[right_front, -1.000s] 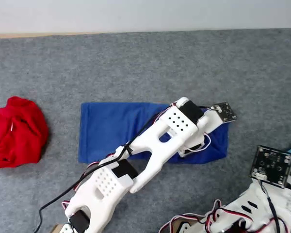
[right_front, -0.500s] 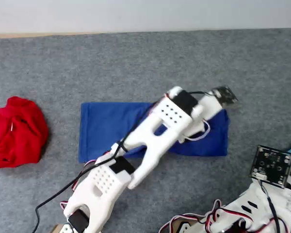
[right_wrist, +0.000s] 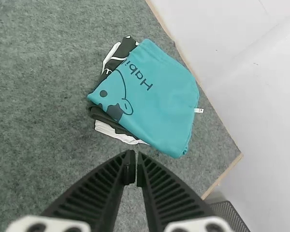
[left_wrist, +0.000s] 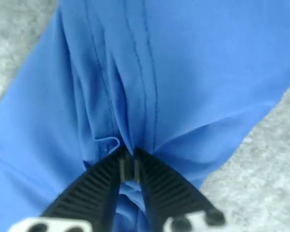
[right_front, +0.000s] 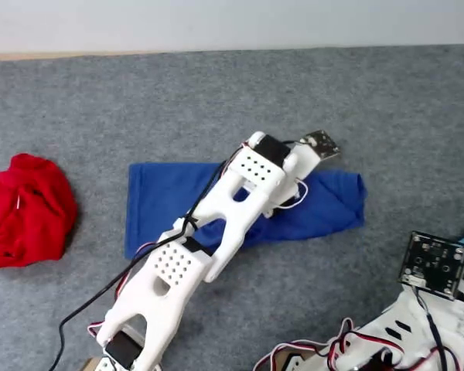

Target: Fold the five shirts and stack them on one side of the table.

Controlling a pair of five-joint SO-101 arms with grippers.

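A blue shirt [right_front: 170, 207] lies folded into a long strip across the middle of the grey table. My left gripper [left_wrist: 129, 166] is shut on a pinched fold of the blue shirt [left_wrist: 150, 72] and holds it low at the table, the arm [right_front: 240, 193] reaching over the cloth. A crumpled red shirt [right_front: 27, 209] sits at the far left. My right gripper [right_wrist: 131, 170] is shut with nothing in it, hanging above the table near a stack of folded shirts with a teal shirt [right_wrist: 150, 96] on top.
The right arm's base and camera board [right_front: 431, 265] occupy the lower right corner. The table's wooden edge [right_wrist: 222, 174] runs close beside the folded stack. Grey felt [right_front: 216, 100] stretches behind the blue shirt.
The left arm has swung up and to the left with the shirt's middle part in its gripper, dragging the near edge back and wrinkling it. The right arm has not moved.
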